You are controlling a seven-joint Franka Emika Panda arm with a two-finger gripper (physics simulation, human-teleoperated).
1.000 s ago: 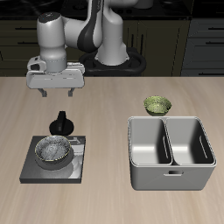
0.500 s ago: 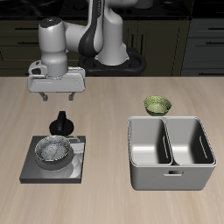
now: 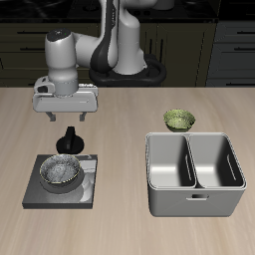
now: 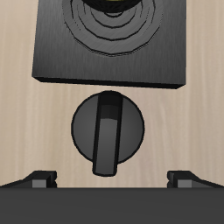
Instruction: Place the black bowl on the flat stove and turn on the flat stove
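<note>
The black bowl sits on the flat stove, a black square plate near the table's front edge. The stove's round black knob stands on the table just behind the plate. My gripper hangs above the knob, open, with nothing between its fingers. In the wrist view the knob lies between the stove plate and my gripper, and its bar-shaped handle points toward me. Both fingertips stand wide apart, clear of the knob.
A grey two-compartment metal tray stands beside the stove near the front edge. An olive-green bowl rests behind the tray.
My gripper has come down a little and shifted slightly toward the knob. The bowl and stove have not moved.
</note>
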